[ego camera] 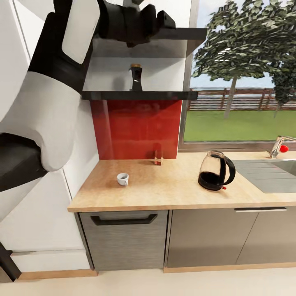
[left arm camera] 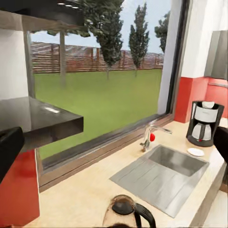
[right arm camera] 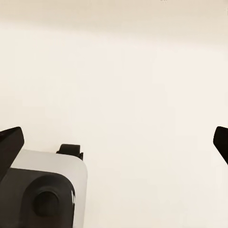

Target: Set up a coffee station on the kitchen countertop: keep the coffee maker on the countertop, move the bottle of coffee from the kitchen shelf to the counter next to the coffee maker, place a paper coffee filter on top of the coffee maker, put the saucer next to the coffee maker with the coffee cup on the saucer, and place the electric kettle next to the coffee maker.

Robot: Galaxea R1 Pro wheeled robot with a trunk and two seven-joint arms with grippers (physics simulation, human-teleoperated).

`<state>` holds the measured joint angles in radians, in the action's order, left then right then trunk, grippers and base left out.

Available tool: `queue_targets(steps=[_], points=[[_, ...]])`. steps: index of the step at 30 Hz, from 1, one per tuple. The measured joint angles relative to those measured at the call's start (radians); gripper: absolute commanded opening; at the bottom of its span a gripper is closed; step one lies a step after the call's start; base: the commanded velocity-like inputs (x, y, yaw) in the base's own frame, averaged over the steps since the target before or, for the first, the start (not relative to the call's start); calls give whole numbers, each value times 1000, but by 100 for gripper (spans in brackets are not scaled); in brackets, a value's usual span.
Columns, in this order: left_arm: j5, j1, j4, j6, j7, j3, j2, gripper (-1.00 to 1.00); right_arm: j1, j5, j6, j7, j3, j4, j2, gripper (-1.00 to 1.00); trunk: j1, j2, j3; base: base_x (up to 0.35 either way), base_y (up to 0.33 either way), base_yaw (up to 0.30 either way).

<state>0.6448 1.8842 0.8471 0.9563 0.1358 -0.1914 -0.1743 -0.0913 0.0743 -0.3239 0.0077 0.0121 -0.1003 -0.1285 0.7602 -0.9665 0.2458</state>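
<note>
My left arm is raised to the kitchen shelf, and its gripper is at the upper board, open with nothing between its fingertips. A small dark bottle of coffee with a yellowish top stands on the lower board. On the kitchen countertop the coffee cup sits to the left and the electric kettle to the right, beside the sink. Past the sink, the left wrist view holds the coffee maker with the saucer in front of it. My right gripper hangs open over pale floor.
A steel sink with a tap is set into the worktop's right part. A small wood-and-red object stands against the red backsplash. A white tall unit borders the counter on the left. Part of my own body shows below the right gripper.
</note>
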Motion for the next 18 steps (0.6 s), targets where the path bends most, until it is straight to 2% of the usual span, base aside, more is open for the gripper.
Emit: queue_targets(steps=[1,3,4,5,6,8,10,12,16,18], points=[[-6,10,-1,6,-22,0,0,100,0,0,0,0,0,0,0,100,0,0,0,0,0,0],[-27,27,-2,15,-108,1,0,100,0,0,0,0,0,0,0,100,0,0,0,0,0,0],[-43,33,0,20,-182,1,0,100,0,0,0,0,0,0,0,100,0,0,0,0,0,0],[-49,36,1,22,-222,1,0,100,0,0,0,0,0,0,0,100,0,0,0,0,0,0],[-55,40,1,27,-330,-1,0,100,0,0,0,0,0,0,0,100,0,0,0,0,0,0],[-54,42,-2,29,-395,-7,0,100,0,0,0,0,0,0,0,100,0,0,0,0,0,0],[-54,44,-12,30,-440,-27,0,100,0,0,0,0,0,0,0,100,0,0,0,0,0,0],[-54,44,-23,30,-453,-41,0,100,0,0,0,0,0,0,0,100,0,0,0,0,0,0],[-55,44,-29,31,-459,-49,0,100,0,0,0,0,0,0,0,100,0,0,0,0,0,0],[-55,44,-31,31,-461,-51,0,100,0,0,0,0,0,0,0,100,-7,14,-6,0,0,0]])
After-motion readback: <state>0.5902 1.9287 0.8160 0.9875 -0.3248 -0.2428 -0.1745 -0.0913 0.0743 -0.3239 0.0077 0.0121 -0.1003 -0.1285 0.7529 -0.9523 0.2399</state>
